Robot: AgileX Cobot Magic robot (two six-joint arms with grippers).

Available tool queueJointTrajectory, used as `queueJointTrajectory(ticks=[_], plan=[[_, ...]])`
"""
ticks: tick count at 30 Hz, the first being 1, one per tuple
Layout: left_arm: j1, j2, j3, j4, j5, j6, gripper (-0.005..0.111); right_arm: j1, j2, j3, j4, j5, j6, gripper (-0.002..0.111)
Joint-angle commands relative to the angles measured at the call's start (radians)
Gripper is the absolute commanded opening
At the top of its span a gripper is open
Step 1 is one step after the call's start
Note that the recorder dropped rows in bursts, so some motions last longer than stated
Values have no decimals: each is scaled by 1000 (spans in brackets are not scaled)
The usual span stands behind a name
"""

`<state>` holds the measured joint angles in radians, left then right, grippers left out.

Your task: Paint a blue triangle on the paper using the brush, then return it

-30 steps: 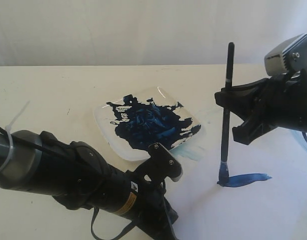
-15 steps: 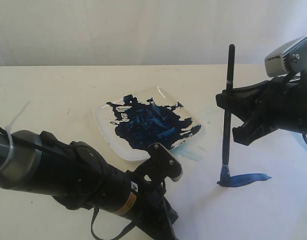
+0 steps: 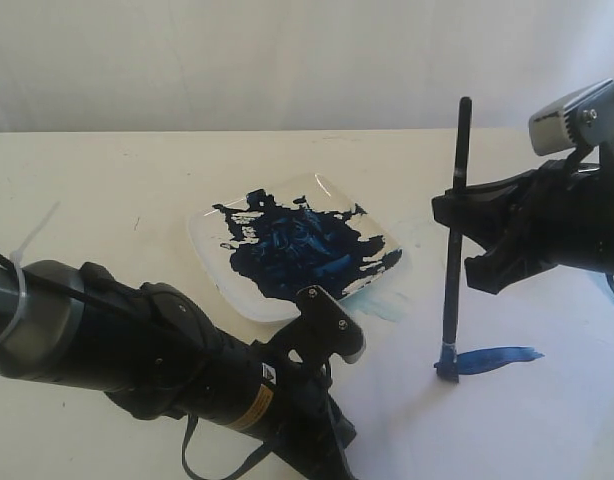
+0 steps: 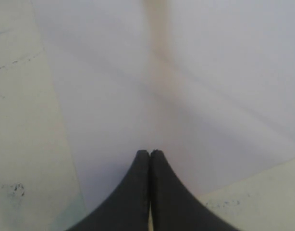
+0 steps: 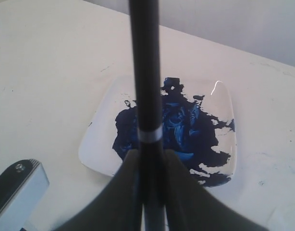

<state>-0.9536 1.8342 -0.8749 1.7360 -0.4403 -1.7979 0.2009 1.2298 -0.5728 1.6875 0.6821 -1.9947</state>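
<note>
White wall (image 3: 237,60) runs behind a pale desk (image 3: 107,180), and on my screens the paper (image 3: 527,420) lies on the desk's right part, just beside a square plate (image 3: 207,262) smeared with dark blue paint. My right tool (image 3: 459,238) is clamped on the brush (image 3: 450,300), holding it nearly upright by the middle of its black handle, just below the silver band. Its stained bristles touch the paper at the left end of a single short blue stroke (image 3: 497,356), the only clear brush mark I can see on the sheet. My left tool (image 4: 150,154) has its two fingers pressed together with nothing between them, low over the paper's near edge. A faint light-blue smear (image 3: 387,310) sits by the plate's near corner.
</note>
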Motion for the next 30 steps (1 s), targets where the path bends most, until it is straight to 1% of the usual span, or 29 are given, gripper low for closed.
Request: queueJointTrajectory(ticks=[1, 6, 12, 18, 24, 27, 30], plan=[[-1, -2, 7, 8, 6, -2, 0, 2, -6, 5, -39, -7, 44, 0], [-1, -2, 7, 8, 6, -2, 0, 2, -6, 5, -44, -11, 59, 0], [-1, -2, 7, 8, 6, -2, 0, 2, -9, 5, -97, -26, 106, 0], [-1, -2, 7, 8, 4, -2, 0, 2, -56, 5, -102, -55, 131, 0], [-1, -2, 7, 8, 4, -2, 0, 2, -81, 5, -180, -67, 211, 0], [-1, -2, 7, 8, 4, -2, 0, 2, -81, 5, -181, -50, 205, 0], [-1, -2, 7, 8, 4, -2, 0, 2, -81, 3, -143, -48, 152, 0]])
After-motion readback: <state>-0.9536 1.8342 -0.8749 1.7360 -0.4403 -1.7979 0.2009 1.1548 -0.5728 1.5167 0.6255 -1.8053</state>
